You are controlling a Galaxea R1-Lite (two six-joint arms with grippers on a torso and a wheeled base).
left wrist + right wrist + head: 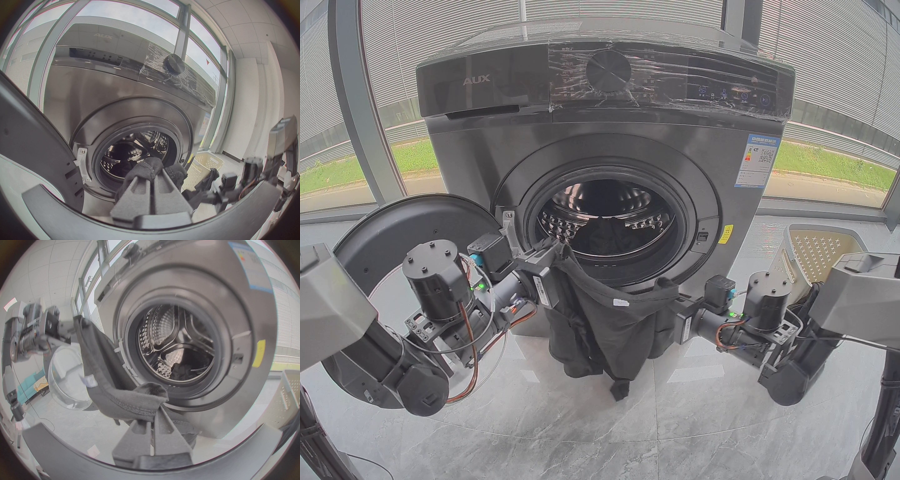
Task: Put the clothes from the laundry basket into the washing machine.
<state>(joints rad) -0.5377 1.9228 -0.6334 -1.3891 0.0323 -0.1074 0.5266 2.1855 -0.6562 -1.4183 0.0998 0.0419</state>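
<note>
At centre frame, the left gripper [555, 255] and right gripper [674, 299] each clamp closed on one end of a black garment [606, 325], which is slung between them before the open washing machine [475, 162]. The laundry basket [822, 250] stands at right.

Marble floor [687, 425], with grass [831, 165] beyond tall windows [850, 69].

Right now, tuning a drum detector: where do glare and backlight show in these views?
Head view: daylit windows behind the washing machine, glints in the drum. Left wrist view: bright sky above it, window frames bowed. Right wrist view: drum steel shines, black garment dark.
</note>
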